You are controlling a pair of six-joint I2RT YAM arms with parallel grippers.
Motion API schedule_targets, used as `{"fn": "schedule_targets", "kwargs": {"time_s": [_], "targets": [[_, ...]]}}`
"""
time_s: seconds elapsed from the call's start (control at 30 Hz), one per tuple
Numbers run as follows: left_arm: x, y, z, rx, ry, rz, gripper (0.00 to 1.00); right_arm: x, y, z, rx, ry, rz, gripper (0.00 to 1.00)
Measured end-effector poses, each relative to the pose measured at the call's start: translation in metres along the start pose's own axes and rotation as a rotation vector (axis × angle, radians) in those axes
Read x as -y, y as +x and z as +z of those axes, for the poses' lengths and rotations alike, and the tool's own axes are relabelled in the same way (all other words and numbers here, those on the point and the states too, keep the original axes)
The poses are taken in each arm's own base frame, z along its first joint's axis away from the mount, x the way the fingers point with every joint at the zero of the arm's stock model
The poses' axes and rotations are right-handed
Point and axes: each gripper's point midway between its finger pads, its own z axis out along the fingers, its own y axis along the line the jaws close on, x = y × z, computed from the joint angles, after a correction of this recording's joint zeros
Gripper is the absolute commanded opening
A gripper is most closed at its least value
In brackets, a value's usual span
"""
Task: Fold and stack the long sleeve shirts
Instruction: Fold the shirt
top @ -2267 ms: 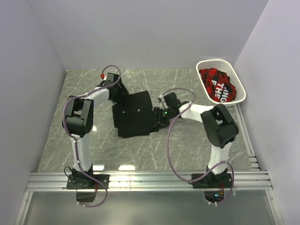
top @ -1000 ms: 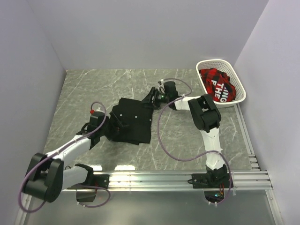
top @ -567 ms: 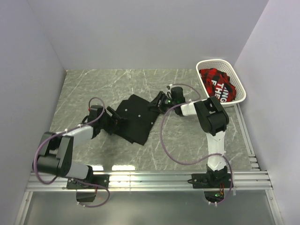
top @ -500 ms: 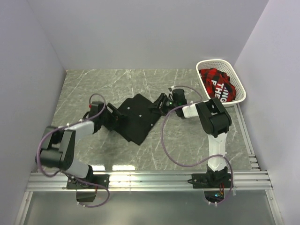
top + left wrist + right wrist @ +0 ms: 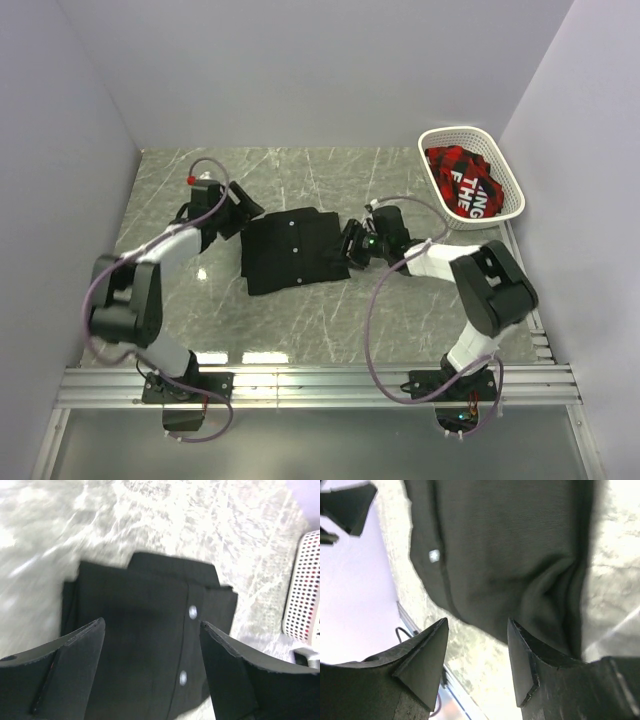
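Folded black shirt (image 5: 293, 250) lies flat approx mid-worktop (image 5: 300, 325), btns facing up. L gripper (image 5: 240, 210) sits just off its far-left corner, jaws spread wide. R gripper (image 5: 350, 243) is at its right edge, jaws parted, fabric just beyond the tips.

Marble table (image 5: 300, 320): folded black shirt (image 5: 293, 249), white basket (image 5: 505, 180).
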Motion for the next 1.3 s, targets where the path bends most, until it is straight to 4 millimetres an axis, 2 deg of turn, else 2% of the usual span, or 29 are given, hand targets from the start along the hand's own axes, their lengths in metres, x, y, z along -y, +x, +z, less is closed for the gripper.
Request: {"fn": "schedule_targets", "kwargs": {"time_s": [0.17,0.27,0.37,0.43,0.53,0.63,0.8,0.83,0.9,1.0,1.03,1.1,1.13,1.17,1.3], "targets": [[0.002,0.002,-0.060,0.091,0.004,0.021,0.83,-0.025,-0.018,-0.024,0.065,0.008,-0.151,0.59],[-0.006,0.011,-0.073,0.098,-0.008,0.023,0.81,-0.032,-0.030,-0.032,0.101,0.029,-0.222,0.60],[-0.032,0.034,-0.069,0.049,-0.069,0.012,0.75,-0.024,-0.033,-0.034,0.105,0.064,-0.248,0.60],[-0.052,0.052,-0.065,0.001,-0.120,0.002,0.68,-0.018,-0.032,-0.035,0.095,0.087,-0.250,0.60],[-0.070,0.066,-0.056,-0.043,-0.172,-0.007,0.62,-0.013,-0.030,-0.036,0.086,0.103,-0.255,0.60],[-0.075,0.074,-0.050,-0.063,-0.188,-0.019,0.57,-0.010,-0.029,-0.036,0.079,0.111,-0.264,0.60],[-0.072,0.093,-0.041,-0.107,-0.189,0.001,0.54,-0.006,-0.028,-0.037,0.072,0.124,-0.270,0.60],[-0.071,0.095,-0.041,-0.113,-0.190,0.001,0.49,-0.006,-0.028,-0.038,0.071,0.126,-0.271,0.60],[-0.071,0.097,-0.041,-0.115,-0.193,-0.005,0.48,-0.004,-0.028,-0.038,0.069,0.131,-0.271,0.60],[-0.072,0.097,-0.041,-0.111,-0.204,-0.014,0.36,-0.003,-0.028,-0.038,0.069,0.133,-0.274,0.60],[-0.073,0.097,-0.041,-0.110,-0.209,-0.016,0.27,-0.003,-0.028,-0.038,0.069,0.133,-0.274,0.60],[-0.075,0.097,-0.042,-0.112,-0.218,-0.016,0.17,-0.003,-0.028,-0.038,0.069,0.134,-0.275,0.60],[-0.076,0.097,-0.042,-0.117,-0.225,-0.012,0.07,-0.003,-0.028,-0.039,0.068,0.136,-0.276,0.60],[-0.076,0.096,-0.041,-0.117,-0.228,-0.011,0.02,-0.002,-0.028,-0.039,0.068,0.138,-0.276,0.60],[-0.079,0.082,-0.036,-0.128,-0.263,0.002,0.01,0.001,-0.028,-0.039,0.067,0.152,-0.277,0.60]]}}
